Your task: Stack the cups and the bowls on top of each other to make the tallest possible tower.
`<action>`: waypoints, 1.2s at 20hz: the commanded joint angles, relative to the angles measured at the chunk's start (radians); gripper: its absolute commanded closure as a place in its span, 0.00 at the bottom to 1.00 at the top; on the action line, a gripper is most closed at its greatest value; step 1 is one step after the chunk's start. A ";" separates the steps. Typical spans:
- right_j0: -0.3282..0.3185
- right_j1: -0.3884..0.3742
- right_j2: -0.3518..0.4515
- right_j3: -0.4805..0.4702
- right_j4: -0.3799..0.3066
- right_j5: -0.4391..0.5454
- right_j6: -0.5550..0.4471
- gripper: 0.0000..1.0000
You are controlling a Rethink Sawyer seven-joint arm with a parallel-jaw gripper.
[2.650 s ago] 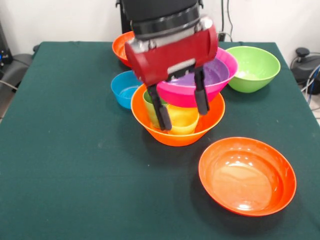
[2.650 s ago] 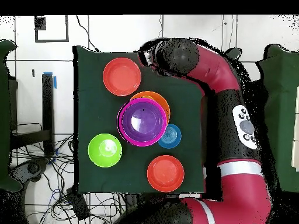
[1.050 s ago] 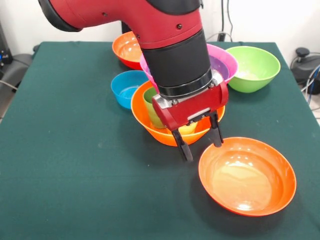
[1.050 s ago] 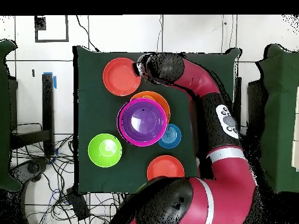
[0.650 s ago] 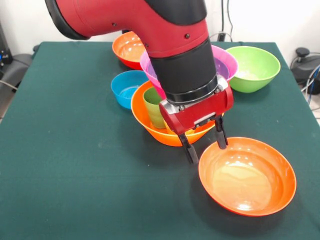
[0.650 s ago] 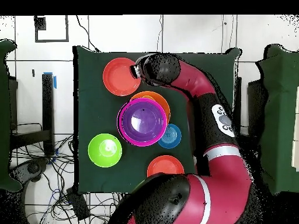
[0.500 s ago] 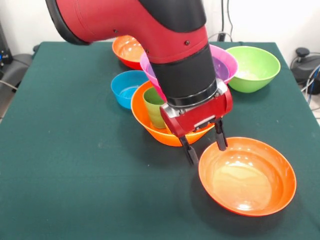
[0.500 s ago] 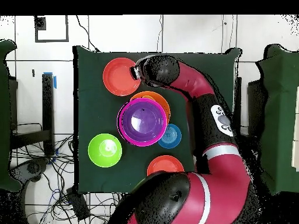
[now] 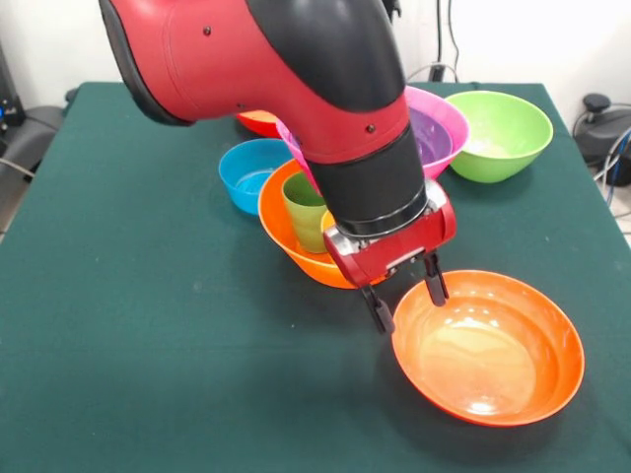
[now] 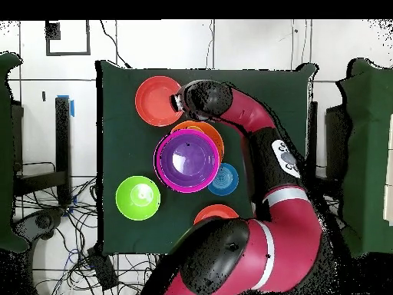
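Since the frame half a second earlier, the end effector has dropped lower over the rim of the near red-orange bowl, and the arm now hides most of the far red-orange bowl. Its fingers are spread, one outside the bowl's rim at about 10 o'clock, the other just inside it; whether either touches the rim cannot be told, and nothing is held.

Front view: the tower stands at desk centre. Its base is the light orange bowl, with the green cup upright inside it. The pink bowl sits tilted on top with the purple bowl nested in it. The blue bowl lies just beside the base at 10 o'clock. The lime green bowl stands beside the pink bowl at 3 o'clock. The near red-orange bowl rests apart from the tower at 5 o'clock
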 commanded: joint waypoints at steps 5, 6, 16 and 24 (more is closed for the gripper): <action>0.013 0.048 0.022 -0.087 -0.066 0.009 0.012 0.00; 0.015 0.049 0.019 -0.096 -0.071 0.010 0.008 0.00; 0.019 0.048 0.006 -0.137 -0.094 0.019 -0.010 0.00; 0.013 0.055 0.010 -0.129 -0.103 0.002 -0.021 0.00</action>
